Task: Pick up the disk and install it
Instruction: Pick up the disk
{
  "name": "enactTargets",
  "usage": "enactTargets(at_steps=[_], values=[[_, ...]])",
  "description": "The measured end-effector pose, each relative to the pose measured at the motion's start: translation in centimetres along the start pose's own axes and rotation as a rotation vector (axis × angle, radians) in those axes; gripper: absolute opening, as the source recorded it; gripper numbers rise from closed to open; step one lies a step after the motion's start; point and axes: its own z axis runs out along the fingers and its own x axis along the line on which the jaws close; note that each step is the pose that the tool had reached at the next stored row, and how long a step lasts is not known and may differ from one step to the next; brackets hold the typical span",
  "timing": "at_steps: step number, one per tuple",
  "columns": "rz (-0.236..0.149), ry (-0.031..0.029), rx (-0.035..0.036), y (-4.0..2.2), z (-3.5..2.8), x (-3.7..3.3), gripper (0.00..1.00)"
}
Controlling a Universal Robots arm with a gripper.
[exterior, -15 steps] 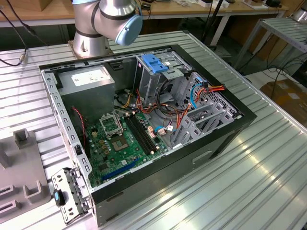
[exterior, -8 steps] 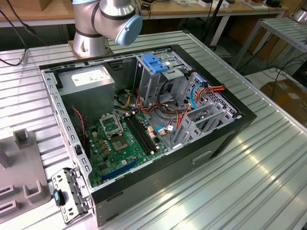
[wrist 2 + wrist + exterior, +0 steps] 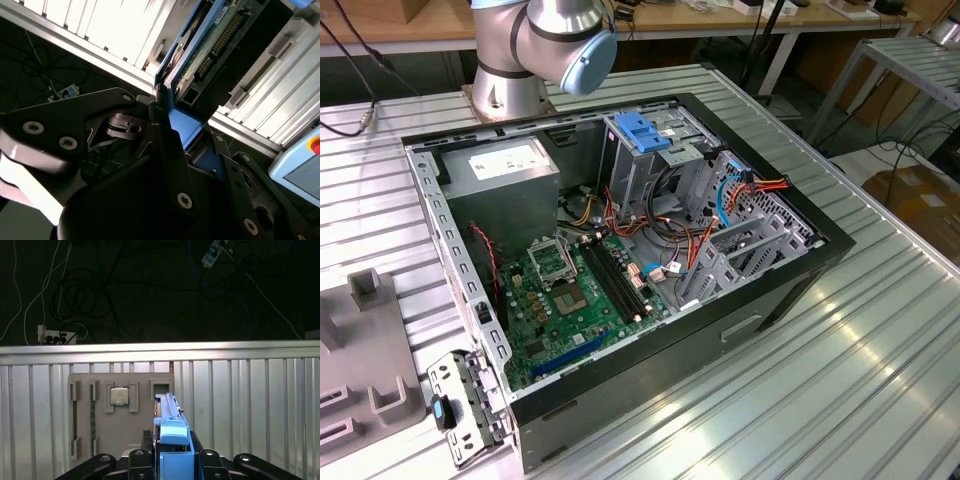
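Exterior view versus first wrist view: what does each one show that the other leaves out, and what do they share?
The exterior view gives the open computer case with its green motherboard, the grey power-supply box and the arm's joint. The first wrist view gives the gripper shut on the disk, held edge-on, and cables on a dark floor. Both share the ribbed metal table and a grey parts tray.

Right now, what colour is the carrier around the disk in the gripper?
Blue; the disk carrier shows best in the first wrist view, held in the gripper.
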Motion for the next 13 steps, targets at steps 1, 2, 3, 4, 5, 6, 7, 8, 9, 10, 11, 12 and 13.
enactTargets(at_steps=[1, 2, 3, 4, 5, 6, 7, 8, 9, 10, 11, 12, 13], values=[[0.0, 0.0, 0.0, 0.0, -0.03, 0.0, 0.37], [0.0, 0.0, 0.0, 0.0, -0.05, 0.0, 0.37], [0.0, 0.0, 0.0, 0.0, -0.07, 0.0, 0.37], [0.0, 0.0, 0.0, 0.0, -0.11, 0.0, 0.37], [0.0, 0.0, 0.0, 0.0, -0.13, 0.0, 0.37], [0.0, 0.0, 0.0, 0.0, -0.17, 0.0, 0.37], [0.0, 0.0, 0.0, 0.0, -0.21, 0.0, 0.37], [0.0, 0.0, 0.0, 0.0, -0.27, -0.01, 0.37], [0.0, 0.0001, -0.0001, 0.0, -0.34, -0.01, 0.37], [0.0, 0.0, 0.0, 0.0, -0.37, -0.01, 0.37], [0.0, 0.0, 0.0, 0.0, -0.4, -0.01, 0.37], [0.0, 0.0, 0.0, 0.0, -0.43, -0.01, 0.37], [0.0, 0.0, 0.0, 0.0, -0.47, -0.01, 0.37]])
